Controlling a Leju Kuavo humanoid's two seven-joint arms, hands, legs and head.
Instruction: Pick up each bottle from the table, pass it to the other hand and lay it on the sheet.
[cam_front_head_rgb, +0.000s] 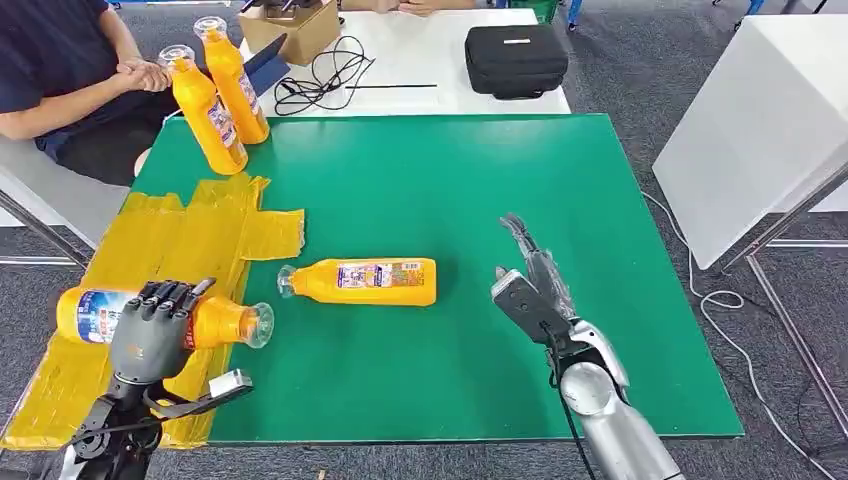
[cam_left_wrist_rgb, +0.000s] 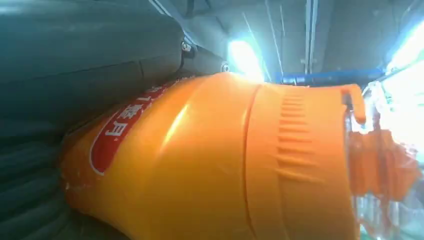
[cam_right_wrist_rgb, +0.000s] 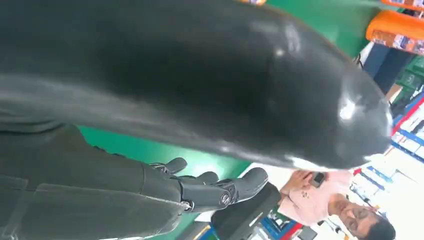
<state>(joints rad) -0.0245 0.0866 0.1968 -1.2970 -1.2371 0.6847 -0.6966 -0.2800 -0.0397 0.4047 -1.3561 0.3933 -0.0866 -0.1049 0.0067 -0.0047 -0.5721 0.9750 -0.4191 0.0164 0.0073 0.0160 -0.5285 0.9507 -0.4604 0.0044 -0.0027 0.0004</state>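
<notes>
Your left hand (cam_front_head_rgb: 152, 325) grips a bottle (cam_front_head_rgb: 222, 322) sideways over the yellow sheet (cam_front_head_rgb: 200, 235) at lower left. Your right hand (cam_front_head_rgb: 530, 280), fingers spread and empty, hovers over bare green mat (cam_front_head_rgb: 450, 180) right of centre. Another bottle (cam_front_head_rgb: 365, 281) lies between them; two standing bottles (cam_front_head_rgb: 220, 95) crowd the mat's upper-left edge.

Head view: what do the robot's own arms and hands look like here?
The right arm is a silver tube with a black cable running up to a dark grey hand. The left hand is dark grey with black fingers, on a black wrist frame with cables.

Open green mat (cam_front_head_rgb: 520, 180) beyond lying bottle (cam_front_head_rgb: 370, 281)
</notes>
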